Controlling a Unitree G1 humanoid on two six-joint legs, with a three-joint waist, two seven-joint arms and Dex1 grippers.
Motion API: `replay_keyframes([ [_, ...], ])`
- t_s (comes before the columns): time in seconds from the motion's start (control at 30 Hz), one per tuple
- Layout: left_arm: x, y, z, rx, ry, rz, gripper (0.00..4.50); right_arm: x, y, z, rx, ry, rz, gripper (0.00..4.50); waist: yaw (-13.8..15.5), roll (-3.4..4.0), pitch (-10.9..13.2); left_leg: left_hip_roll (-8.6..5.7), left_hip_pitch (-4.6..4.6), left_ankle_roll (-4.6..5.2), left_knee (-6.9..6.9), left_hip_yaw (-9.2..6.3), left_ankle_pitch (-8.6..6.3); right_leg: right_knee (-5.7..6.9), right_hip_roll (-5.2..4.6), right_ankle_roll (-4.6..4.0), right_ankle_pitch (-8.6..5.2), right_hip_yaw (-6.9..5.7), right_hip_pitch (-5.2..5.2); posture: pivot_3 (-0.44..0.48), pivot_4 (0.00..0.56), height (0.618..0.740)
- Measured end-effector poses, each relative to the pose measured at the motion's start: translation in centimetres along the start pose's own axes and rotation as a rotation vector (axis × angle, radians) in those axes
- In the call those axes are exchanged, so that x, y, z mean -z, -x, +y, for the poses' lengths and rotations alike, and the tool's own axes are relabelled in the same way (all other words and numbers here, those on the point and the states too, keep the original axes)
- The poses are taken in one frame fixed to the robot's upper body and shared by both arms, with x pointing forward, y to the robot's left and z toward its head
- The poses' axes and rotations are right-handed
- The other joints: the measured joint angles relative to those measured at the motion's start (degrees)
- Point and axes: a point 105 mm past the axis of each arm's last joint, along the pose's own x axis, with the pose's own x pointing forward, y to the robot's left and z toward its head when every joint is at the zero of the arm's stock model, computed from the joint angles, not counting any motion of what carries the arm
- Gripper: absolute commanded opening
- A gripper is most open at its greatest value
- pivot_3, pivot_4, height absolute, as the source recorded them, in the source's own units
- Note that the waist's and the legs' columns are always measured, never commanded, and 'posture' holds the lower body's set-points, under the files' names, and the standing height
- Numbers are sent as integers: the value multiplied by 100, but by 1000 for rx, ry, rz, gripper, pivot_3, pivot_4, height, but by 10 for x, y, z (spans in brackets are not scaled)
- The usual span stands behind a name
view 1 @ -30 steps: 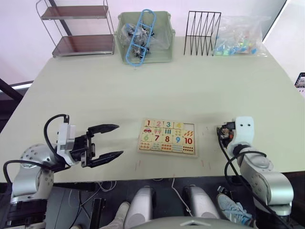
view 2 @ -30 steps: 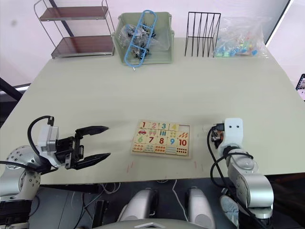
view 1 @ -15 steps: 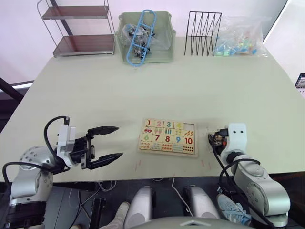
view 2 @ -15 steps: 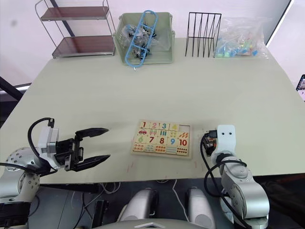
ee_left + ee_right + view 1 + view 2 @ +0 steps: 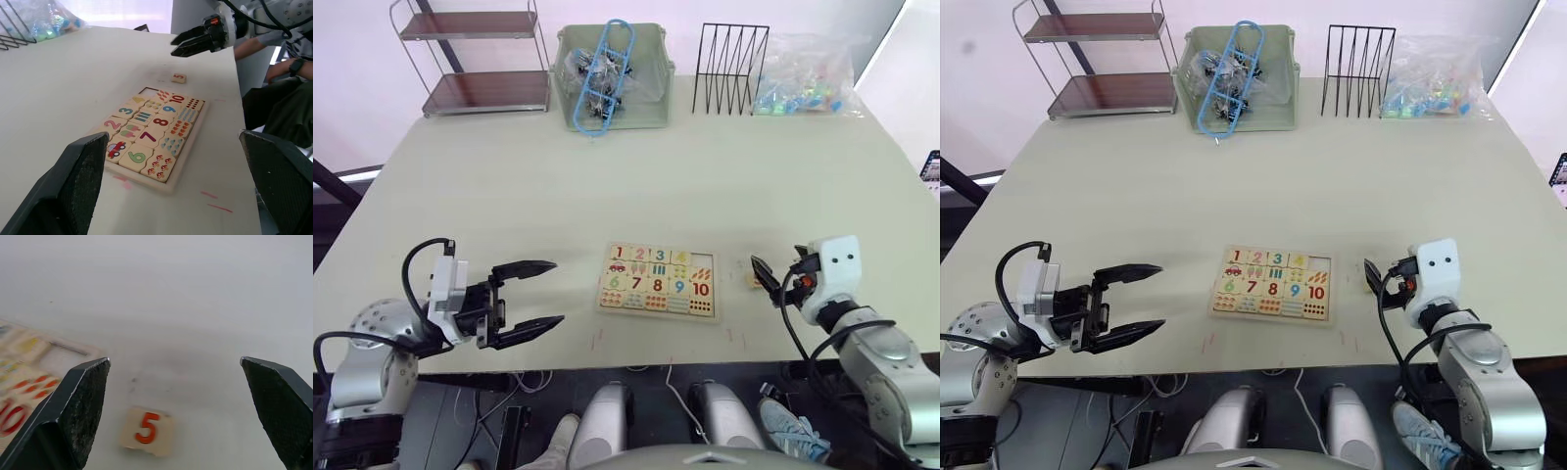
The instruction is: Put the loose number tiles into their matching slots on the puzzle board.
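On the table (image 5: 509, 186), board (image 5: 657, 282) sits centre w/ one slot (image 5: 148, 91) empty in top row's right end. 5 tile (image 5: 145, 430) lies loose just right of board. R gripper (image 5: 766, 279) hovers over tile, fingers spread. L gripper (image 5: 536, 297) spread wide, well left of board.

Each arm wore rounded silver-grey shells with small dark screw holes at the joints. A white boxy wrist block sat behind each gripper, with a black cable looping from the left one at about twelve o'clock. The left gripper (image 5: 540, 293) and right gripper (image 5: 191, 42) carried tapered black fingers; orange-red fittings showed at the right wrist.
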Motion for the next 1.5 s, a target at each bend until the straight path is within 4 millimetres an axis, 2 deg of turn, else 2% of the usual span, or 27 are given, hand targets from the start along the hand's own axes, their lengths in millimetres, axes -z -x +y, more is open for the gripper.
replay_keyframes([
  [0.07,0,3,-1,18,2,19,4500,-7,7,-22,-8,37,-17,4464,7,-2,-1,0,1,0,0,14,0,-2,3,-1,-1,-6,3,0,150,740],
  [0.23,4,9,3,95,38,80,4500,-5,10,-34,-277,138,15,4464,5,-3,1,6,3,0,-3,24,0,-2,16,-4,1,-7,3,0,150,740],
  [0.57,-7,10,24,148,-21,127,4500,-2,-5,-36,-624,313,56,4464,8,-9,8,9,2,0,0,41,0,-2,12,-4,14,2,-1,0,150,740],
  [0.77,-8,7,26,164,-25,116,4500,17,-12,-28,-770,388,124,4464,12,-10,12,8,1,0,1,42,0,-1,12,6,21,2,-1,0,150,740],
  [1.03,-12,6,28,164,-47,104,4500,33,-21,-26,-839,432,180,4464,11,-9,13,7,2,0,2,44,0,1,13,8,22,4,-2,0,150,740],
  [1.47,-12,4,28,168,-55,91,4500,35,-33,-30,-847,496,193,4464,12,-9,13,5,3,0,4,45,0,4,13,8,23,5,-2,0,150,740],
  [1.5,-12,4,28,168,-56,90,4500,35,-34,-30,-848,496,193,4229,9,-9,13,5,4,0,4,46,0,5,13,8,23,5,-2,0,150,740],
])
